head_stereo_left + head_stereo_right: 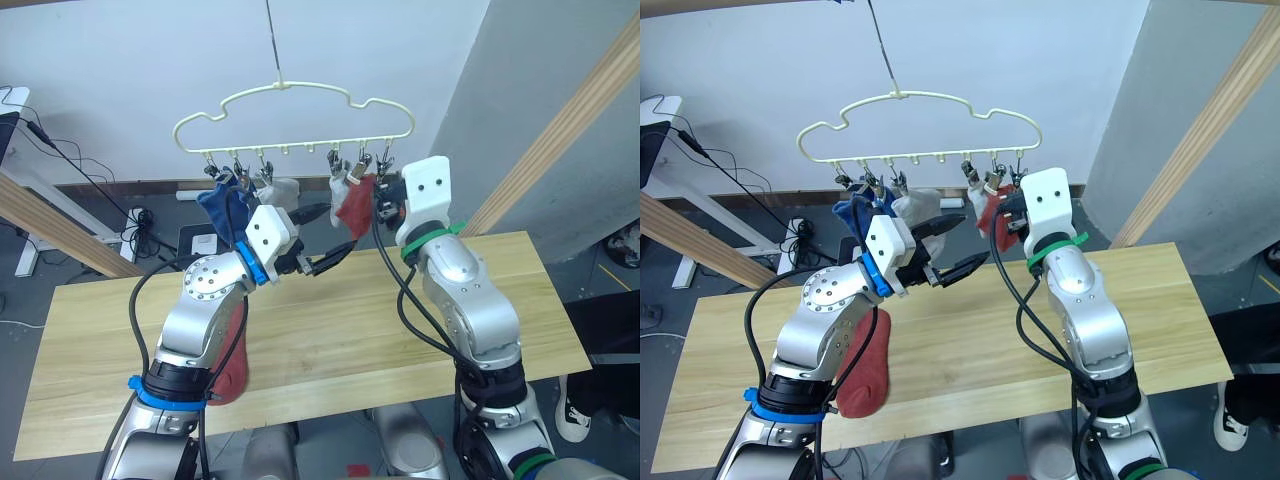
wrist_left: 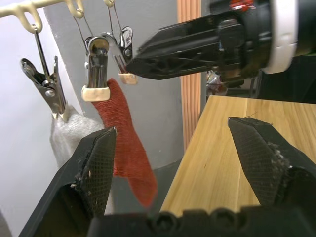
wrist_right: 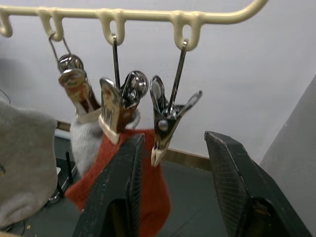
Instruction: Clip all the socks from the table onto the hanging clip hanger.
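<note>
Socks (image 1: 352,205) hung clipped on the clip hanger (image 1: 290,122), one red sock (image 1: 865,372) lay on the tabletop (image 1: 330,330). Left end effector (image 1: 952,248) spread, empty. Right end effector (image 3: 170,195) spread around an empty clip (image 3: 165,121).

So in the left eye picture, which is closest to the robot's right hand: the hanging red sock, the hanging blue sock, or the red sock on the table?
1. Hanging red sock, right beside the right hand.
2. Hanging blue sock, at the hanger's left end.
3. Red sock on the table, down by the left arm.

Lab — floor cables (image 1: 140,235) | desk leg (image 1: 30,250) | bare white wall (image 1: 130,70)
</note>
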Controlling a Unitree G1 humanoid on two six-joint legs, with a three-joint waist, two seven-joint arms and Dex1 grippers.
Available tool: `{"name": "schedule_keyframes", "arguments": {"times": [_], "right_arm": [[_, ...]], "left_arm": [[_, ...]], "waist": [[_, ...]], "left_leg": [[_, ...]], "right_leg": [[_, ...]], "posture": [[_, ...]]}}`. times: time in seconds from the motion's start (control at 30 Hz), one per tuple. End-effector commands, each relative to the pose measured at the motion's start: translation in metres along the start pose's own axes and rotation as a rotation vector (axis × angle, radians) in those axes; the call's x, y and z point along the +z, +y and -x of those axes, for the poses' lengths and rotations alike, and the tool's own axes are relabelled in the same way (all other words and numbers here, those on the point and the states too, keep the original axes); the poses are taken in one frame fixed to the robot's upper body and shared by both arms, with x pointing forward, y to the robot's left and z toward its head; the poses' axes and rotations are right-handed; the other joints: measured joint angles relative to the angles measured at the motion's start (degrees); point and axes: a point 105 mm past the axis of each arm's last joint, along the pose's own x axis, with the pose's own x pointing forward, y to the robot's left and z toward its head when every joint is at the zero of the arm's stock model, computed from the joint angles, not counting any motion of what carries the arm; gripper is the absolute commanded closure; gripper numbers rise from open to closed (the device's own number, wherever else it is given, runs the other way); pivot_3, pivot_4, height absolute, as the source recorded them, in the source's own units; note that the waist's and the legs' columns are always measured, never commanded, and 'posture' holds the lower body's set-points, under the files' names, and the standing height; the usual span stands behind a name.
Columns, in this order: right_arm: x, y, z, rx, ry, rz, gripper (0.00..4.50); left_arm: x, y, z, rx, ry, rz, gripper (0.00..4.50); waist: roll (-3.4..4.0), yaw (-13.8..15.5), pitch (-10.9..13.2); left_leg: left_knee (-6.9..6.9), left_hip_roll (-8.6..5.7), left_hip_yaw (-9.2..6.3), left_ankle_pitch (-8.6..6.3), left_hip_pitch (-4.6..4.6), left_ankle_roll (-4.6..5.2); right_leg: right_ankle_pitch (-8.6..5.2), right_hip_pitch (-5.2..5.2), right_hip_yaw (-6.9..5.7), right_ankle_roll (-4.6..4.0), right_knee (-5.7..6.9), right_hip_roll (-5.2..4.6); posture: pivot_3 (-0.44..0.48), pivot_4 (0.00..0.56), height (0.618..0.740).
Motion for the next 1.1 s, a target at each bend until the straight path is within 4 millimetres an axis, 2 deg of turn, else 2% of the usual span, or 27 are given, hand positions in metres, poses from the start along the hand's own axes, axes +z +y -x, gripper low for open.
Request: {"name": "schedule_keyframes", "arguments": {"times": [0.03,0.23,0.47,1.1], "right_arm": [[0.016,-0.004,-0.004,-0.032,-0.069,-0.005,2.47],[0.023,-0.01,-0.012,-0.074,-0.1,-0.017,2.47],[0.026,-0.02,-0.01,-0.117,-0.113,-0.069,2.47],[0.031,-0.011,-0.012,-0.062,-0.113,-0.199,2.47]], "left_arm": [[0.011,0.0,0.001,-0.001,-0.033,-0.028,0.51],[0.009,0.003,0.001,0.011,-0.025,-0.037,0.51],[0.008,0.004,0.001,0.012,-0.02,-0.043,0.51],[0.006,0.0,0.0,0.003,-0.014,-0.041,0.51]], "waist": [[0.0,0.05,0.0],[0.0,0.15,0.0],[0.0,0.5,0.0],[0.0,0.58,0.0]], "left_leg": [[0.0,0.0,0.01,0.0,0.0,0.0],[0.01,0.0,0.0,0.0,0.0,0.0],[0.0,0.0,0.0,0.0,-0.01,0.0],[0.0,0.0,0.0,0.0,0.0,0.0]], "right_leg": [[0.0,0.0,0.01,0.0,0.0,0.0],[0.0,-0.01,0.0,0.0,0.01,-0.01],[0.0,-0.01,0.0,-0.01,0.01,-0.01],[0.0,-0.01,0.0,-0.01,0.02,-0.01]], "posture": [[-0.243,0.277,0.74],[-0.239,0.274,0.74],[-0.246,0.276,0.74],[-0.247,0.275,0.74]]}}
